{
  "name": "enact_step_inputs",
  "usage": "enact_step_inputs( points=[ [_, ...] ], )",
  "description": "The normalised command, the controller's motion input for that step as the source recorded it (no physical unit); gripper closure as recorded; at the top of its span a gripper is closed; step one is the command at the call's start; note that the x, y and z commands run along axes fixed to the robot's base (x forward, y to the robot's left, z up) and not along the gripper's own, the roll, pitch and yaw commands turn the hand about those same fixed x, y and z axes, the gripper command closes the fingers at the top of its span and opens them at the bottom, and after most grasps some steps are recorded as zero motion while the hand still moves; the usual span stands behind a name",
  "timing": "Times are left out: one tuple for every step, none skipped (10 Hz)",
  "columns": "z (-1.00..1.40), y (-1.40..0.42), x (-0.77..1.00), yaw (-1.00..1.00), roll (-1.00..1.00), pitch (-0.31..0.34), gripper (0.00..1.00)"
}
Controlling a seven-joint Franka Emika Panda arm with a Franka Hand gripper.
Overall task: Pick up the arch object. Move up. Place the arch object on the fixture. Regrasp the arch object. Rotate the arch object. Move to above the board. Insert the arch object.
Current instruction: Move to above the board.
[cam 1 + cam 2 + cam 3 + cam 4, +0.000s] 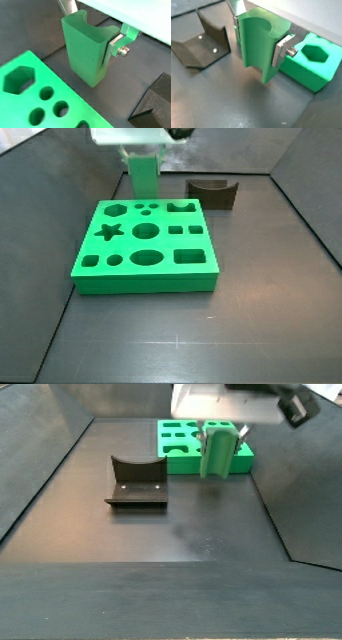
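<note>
The arch object (83, 57) (252, 57) is a small green elongated block. It stands upright with its curved notch toward the wrist. My gripper (87, 37) (259, 40) is shut on its upper part, one silver finger (115, 44) (282, 50) pressed flat on each side. In both side views the arch object (142, 173) (218, 449) hangs low beside the board (147, 246) (177, 439), to one side of the fixture (211, 193) (136, 482). Whether its lower end touches the floor I cannot tell. The fixture (201, 45) (155, 102) has nothing on it.
The board (33, 92) (314, 62) shows hexagon, star, circle and square cutouts. Dark panels wall in the grey floor (201, 343) on its sides. The gripper body (134, 136) (234, 404) fills the upper part of both side views.
</note>
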Motion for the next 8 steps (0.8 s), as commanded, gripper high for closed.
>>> enact_step_inputs(
  points=[
    [1.00,-0.17,-0.14,0.04,-0.08,0.024,1.00],
    [1.00,-0.17,-0.14,0.04,-0.08,0.027,1.00],
    [1.00,-0.16,-0.13,0.04,-0.07,0.020,1.00],
    [1.00,-0.15,-0.13,0.04,-0.07,0.016,1.00],
    [1.00,-0.14,-0.12,0.04,-0.07,0.010,1.00],
    [1.00,-0.14,-0.12,0.04,-0.07,0.011,1.00],
    [1.00,-0.13,-0.11,0.04,-0.07,0.013,1.00],
    [1.00,-0.12,-0.11,0.04,-0.08,0.018,1.00]
  ],
)
